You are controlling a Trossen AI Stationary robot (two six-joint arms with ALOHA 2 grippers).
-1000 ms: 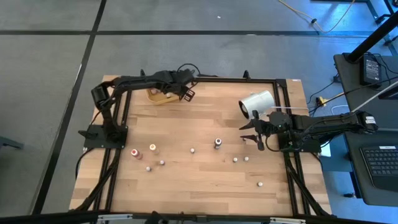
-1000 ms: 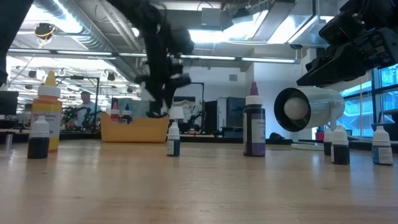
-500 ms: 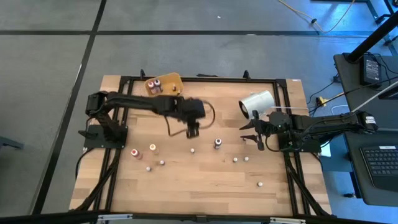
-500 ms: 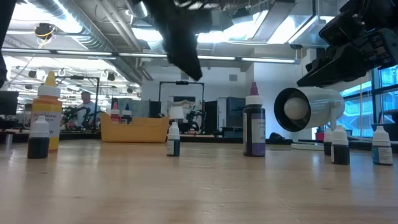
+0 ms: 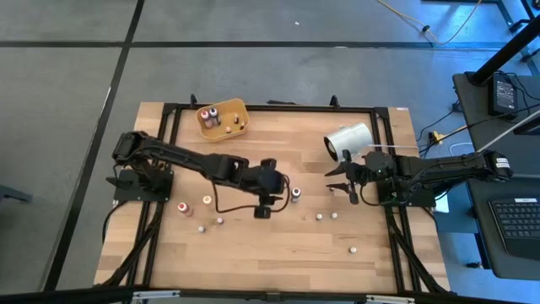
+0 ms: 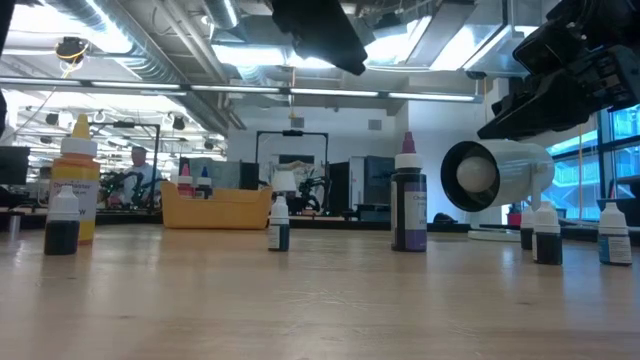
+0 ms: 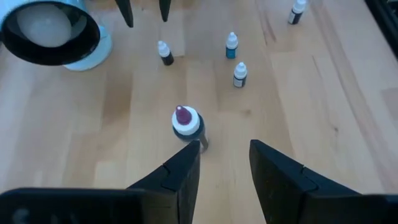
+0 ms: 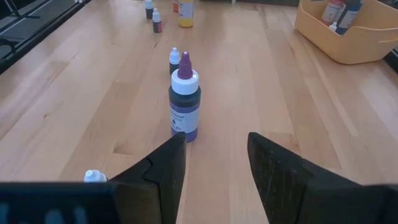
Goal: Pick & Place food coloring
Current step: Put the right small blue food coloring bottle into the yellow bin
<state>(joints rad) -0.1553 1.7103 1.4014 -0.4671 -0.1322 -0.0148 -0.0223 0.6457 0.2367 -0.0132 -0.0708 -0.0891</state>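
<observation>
The food coloring bottles stand scattered upright on the wooden table: a larger purple one (image 5: 295,194) (image 7: 185,121) (image 8: 185,102) near the middle, a red (image 5: 182,207) and an orange one (image 5: 207,201) at the left, and tiny ones (image 5: 320,216) (image 7: 239,74) toward the right. More sit in the yellow tray (image 5: 222,118). My left gripper (image 5: 272,201) (image 7: 224,155) hovers open just left of the purple bottle, which stands beyond its fingertips. My right gripper (image 5: 344,181) (image 8: 214,155) waits open at the right, facing the same bottle.
A large white cylinder (image 5: 348,140) (image 6: 495,175) lies on its side near the right gripper. The tray stands at the table's far edge. A black frame (image 5: 388,169) borders the tabletop. Open wood lies along the near side (image 5: 270,253).
My left arm has swung away from the yellow tray at the far edge, sweeping toward the near side and the right, and has risen over the middle of the table beside the purple bottle. The tray and its bottles are uncovered now. No bottle on the table has moved.
</observation>
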